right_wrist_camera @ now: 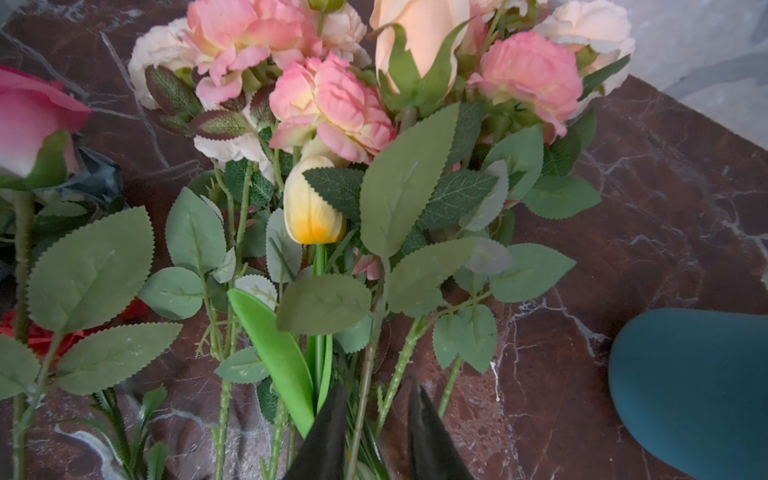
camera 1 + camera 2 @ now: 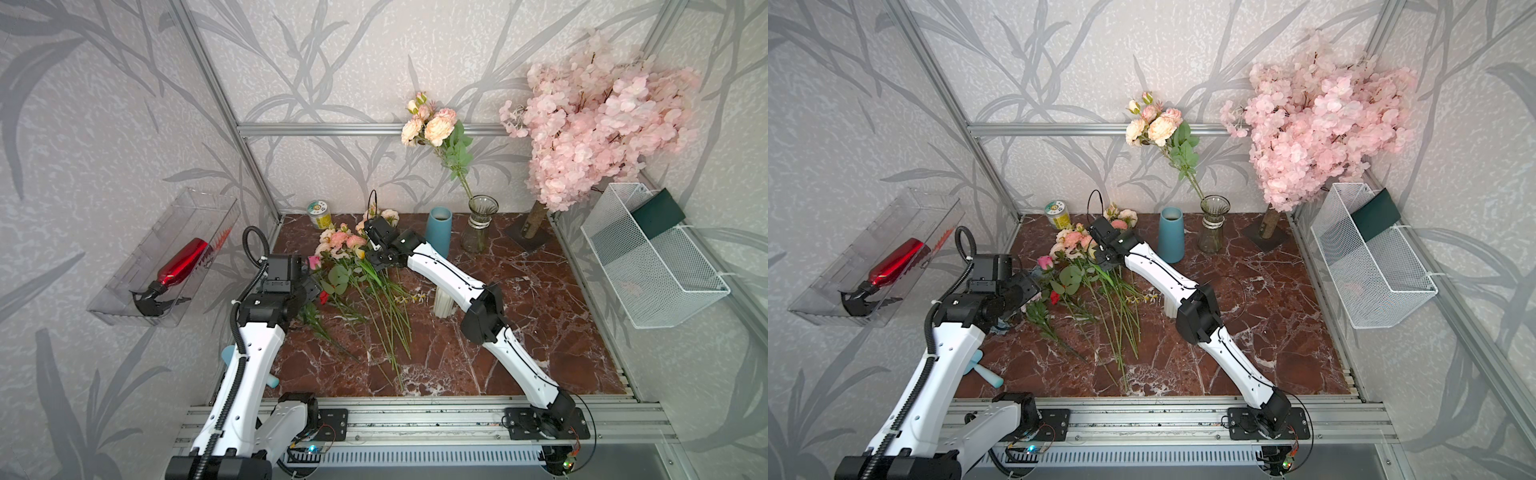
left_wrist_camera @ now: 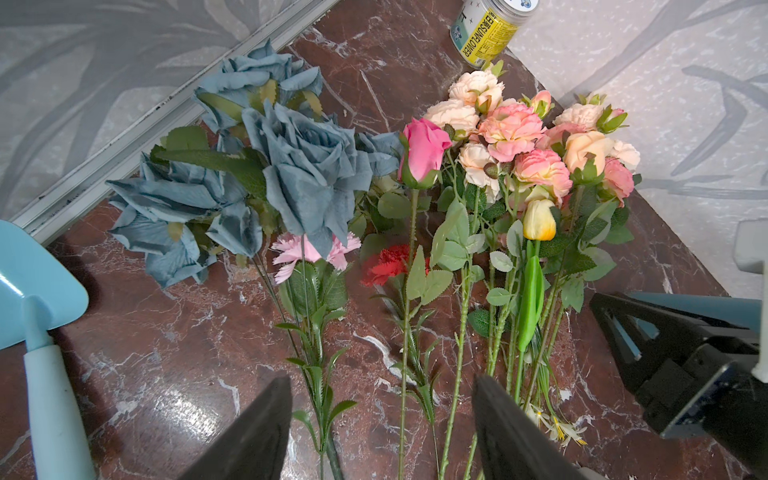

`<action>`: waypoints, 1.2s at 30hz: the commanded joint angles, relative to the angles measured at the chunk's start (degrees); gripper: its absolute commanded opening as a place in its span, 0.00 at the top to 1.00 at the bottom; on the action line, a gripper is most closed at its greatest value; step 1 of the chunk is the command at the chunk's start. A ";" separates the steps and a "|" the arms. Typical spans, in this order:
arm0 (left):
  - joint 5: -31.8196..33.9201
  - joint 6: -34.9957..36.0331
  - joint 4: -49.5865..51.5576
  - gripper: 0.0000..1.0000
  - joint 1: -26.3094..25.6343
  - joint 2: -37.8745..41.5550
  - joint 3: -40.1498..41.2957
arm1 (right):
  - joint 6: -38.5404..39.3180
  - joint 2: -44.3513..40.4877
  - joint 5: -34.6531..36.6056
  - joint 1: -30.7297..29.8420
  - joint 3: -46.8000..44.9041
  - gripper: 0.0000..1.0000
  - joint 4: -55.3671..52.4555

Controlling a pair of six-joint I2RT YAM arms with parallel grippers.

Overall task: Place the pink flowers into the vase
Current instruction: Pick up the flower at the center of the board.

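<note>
Tabletop [image 2: 573, 316], red-brown marble pattern with white veins. At the back edge: yellow-labelled jar [image 2: 320, 214], blue vase [image 2: 438, 232], glass vase [image 2: 480, 226], blossom tree's base plate [image 2: 525, 237]. Mid-table: white ribbed vase [image 2: 442, 305]. Lying flat, stems side by side: pink flowers [image 2: 338, 241], dusty-blue flowers [image 3: 291, 166], pink rose [image 3: 424, 149], red carnation [image 3: 386, 264], yellow tulip [image 3: 539, 218]. Light-blue trowel [image 3: 37, 291] near the blue flowers.

peony sprays [image 2: 338, 243] lie on the bench [image 2: 540, 332] toward 11 o'clock; glass vase [image 2: 480, 226] at 1 o'clock holds another spray [image 2: 434, 126], ceramic vase [image 2: 438, 232] at its 9 o'clock.
</note>
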State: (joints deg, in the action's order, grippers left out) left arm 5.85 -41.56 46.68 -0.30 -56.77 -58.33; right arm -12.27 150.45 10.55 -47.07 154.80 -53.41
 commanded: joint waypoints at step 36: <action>1.67 1.04 1.32 0.30 0.77 2.22 0.58 | -5.15 4.11 -0.62 -0.57 -3.60 0.78 -0.16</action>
State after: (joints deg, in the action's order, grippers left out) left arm 6.13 -41.01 46.74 0.08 -55.51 -58.33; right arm -16.58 154.58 11.25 -47.42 152.81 -54.50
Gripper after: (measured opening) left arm 0.700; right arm 0.218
